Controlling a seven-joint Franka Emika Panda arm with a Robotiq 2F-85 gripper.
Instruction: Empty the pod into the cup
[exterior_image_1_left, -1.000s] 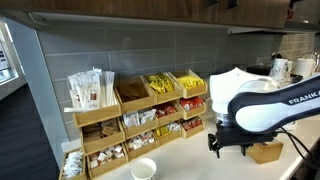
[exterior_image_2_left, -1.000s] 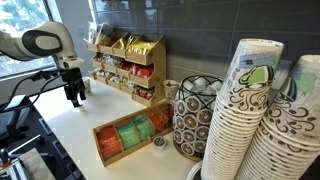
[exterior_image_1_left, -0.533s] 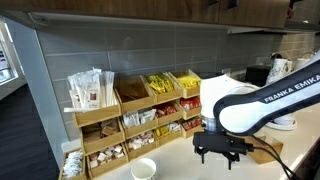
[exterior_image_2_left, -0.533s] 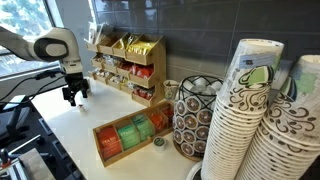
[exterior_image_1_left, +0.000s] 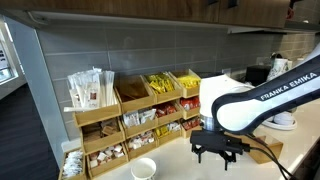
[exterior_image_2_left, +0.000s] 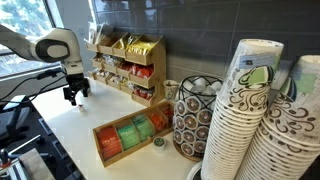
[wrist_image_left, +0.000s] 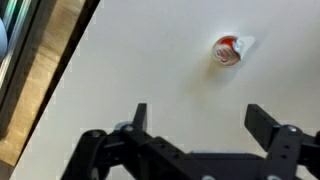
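The small white cup (exterior_image_1_left: 144, 169) stands on the white counter in front of the wooden organiser. A small pod (wrist_image_left: 229, 50) with a red and white top lies on the counter in the wrist view, ahead of the fingers and a little to the right. My gripper (wrist_image_left: 200, 120) is open and empty, pointing down just above the counter. In both exterior views it hovers low over the counter (exterior_image_1_left: 222, 155) (exterior_image_2_left: 72, 97), apart from the cup. The pod is visible in the second exterior view.
A wooden organiser (exterior_image_1_left: 130, 115) with packets stands against the wall. A wooden tea box (exterior_image_2_left: 130, 137), a wire pod holder (exterior_image_2_left: 193, 120) and stacks of patterned cups (exterior_image_2_left: 250, 120) stand further along. The counter edge (wrist_image_left: 60, 80) drops to the floor beside the gripper.
The arm swung along the counter toward the cup and lowered over the last second. In the last half second it has hardly moved. The gripper stays open.
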